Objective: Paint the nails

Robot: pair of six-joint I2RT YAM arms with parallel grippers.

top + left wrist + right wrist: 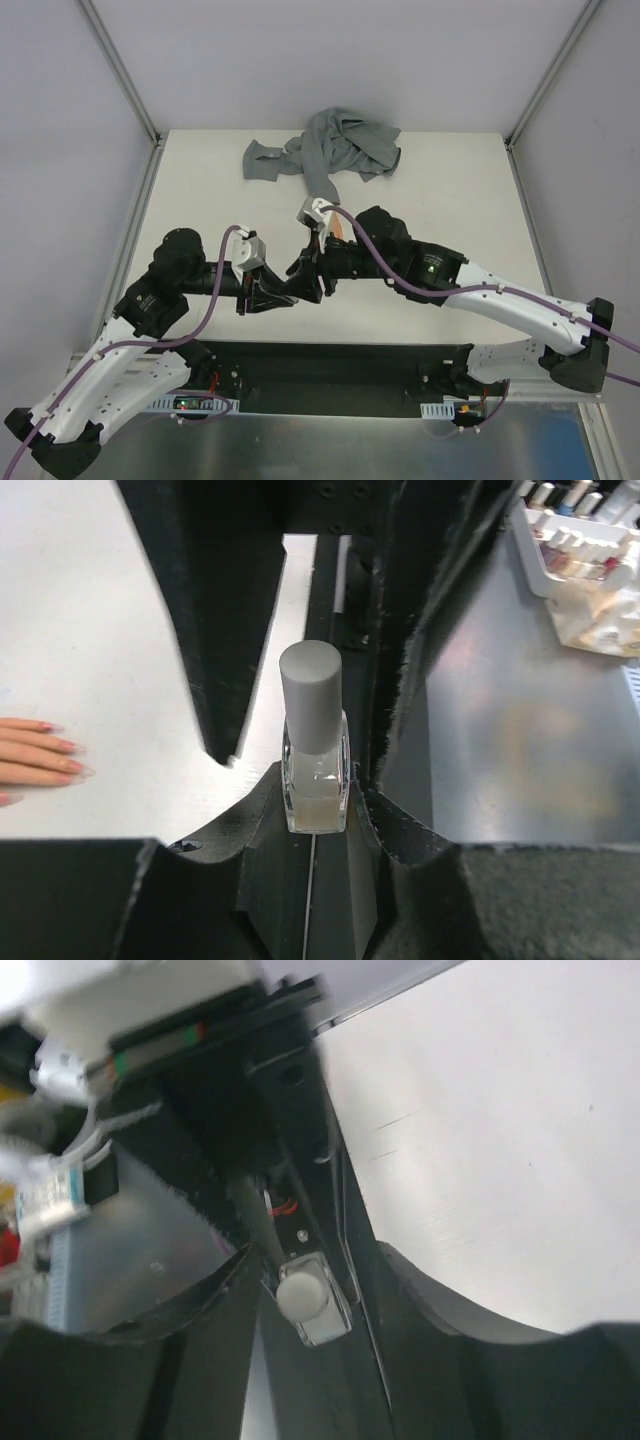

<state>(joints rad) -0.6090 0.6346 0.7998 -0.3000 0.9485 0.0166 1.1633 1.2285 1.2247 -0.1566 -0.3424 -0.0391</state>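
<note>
Grey cloth far side | bottle in left jaws | mannequin hand beside

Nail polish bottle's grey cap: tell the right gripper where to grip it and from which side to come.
Grip the grey cap on its round side wall, above the glass. The left gripper clamps the bottle body, so only the cap stands free. Bring the open right gripper in over the cap's top end, fingers on opposite sides.
</note>
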